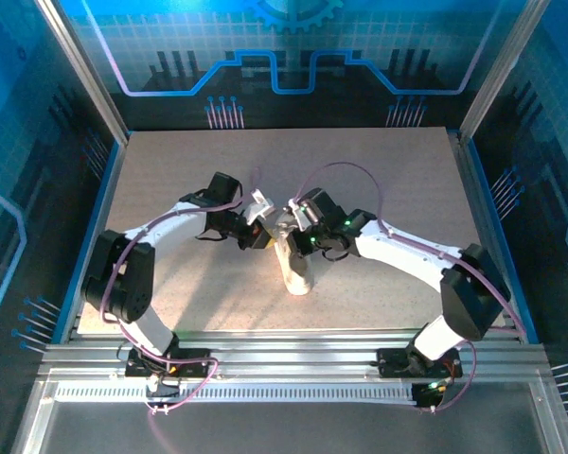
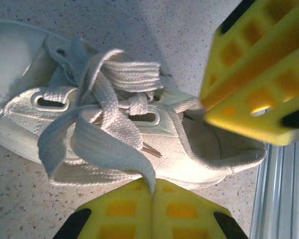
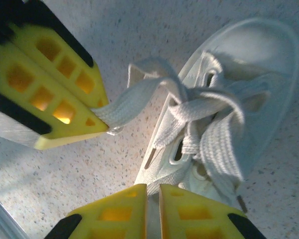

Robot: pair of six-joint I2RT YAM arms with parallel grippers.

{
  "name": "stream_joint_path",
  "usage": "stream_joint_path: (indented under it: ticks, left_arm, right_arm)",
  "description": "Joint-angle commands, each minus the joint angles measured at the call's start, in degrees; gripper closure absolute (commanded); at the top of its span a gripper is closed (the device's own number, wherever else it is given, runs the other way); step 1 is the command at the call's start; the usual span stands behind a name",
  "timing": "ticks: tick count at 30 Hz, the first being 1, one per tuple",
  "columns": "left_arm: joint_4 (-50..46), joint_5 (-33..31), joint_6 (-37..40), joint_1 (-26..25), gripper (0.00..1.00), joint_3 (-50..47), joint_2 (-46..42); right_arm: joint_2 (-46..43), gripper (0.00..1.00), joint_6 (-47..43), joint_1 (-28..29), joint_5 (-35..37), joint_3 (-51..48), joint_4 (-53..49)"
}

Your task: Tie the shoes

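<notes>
The small white shoe (image 1: 296,270) lies on the table between both arms, toe toward the far edge, its wide white laces loosely crossed over the tongue (image 2: 114,79). My left gripper (image 2: 153,191) is shut on the end of a lace loop (image 2: 99,144) at the shoe's side. In the right wrist view its yellow fingers (image 3: 50,84) pinch that lace (image 3: 134,102) clear of the shoe. My right gripper (image 3: 153,199) stands nearly closed at the shoe's collar (image 3: 189,172), nothing pinched in the narrow gap. From above, the left gripper (image 1: 260,230) and right gripper (image 1: 297,232) almost meet over the shoe.
The speckled tabletop (image 1: 379,170) stretches out around the shoe. An aluminium rail (image 1: 284,355) runs along the near edge, a little way off from the shoe's heel (image 2: 284,199). Blue panels wall in the back and sides.
</notes>
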Motion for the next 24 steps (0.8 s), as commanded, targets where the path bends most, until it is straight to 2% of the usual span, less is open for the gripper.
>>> stream_joint_path:
  ticks: [1, 8, 13, 24]
  left_arm:
    - [-3.2, 4.6, -2.6, 1.2, 0.97, 2.4, 1.9]
    - [-7.5, 8.9, -6.8, 3.3, 0.96, 7.8, 7.6]
    - [-11.0, 10.1, -8.5, 4.5, 0.96, 11.8, 11.2]
    - [-17.6, 12.4, -8.8, 5.3, 0.95, 18.3, 17.3]
  right_arm:
    - [-2.6, 0.86, 1.5, -0.8, 1.0, 0.7, 0.1]
    - [0.1, 0.84, -0.4, 4.5, 8.3, 2.7, -2.2]
    - [4.1, 0.78, -3.9, 7.9, 14.9, 7.1, -6.9]
    - [18.9, 0.66, -11.4, 14.4, 26.8, 23.1, -21.2]
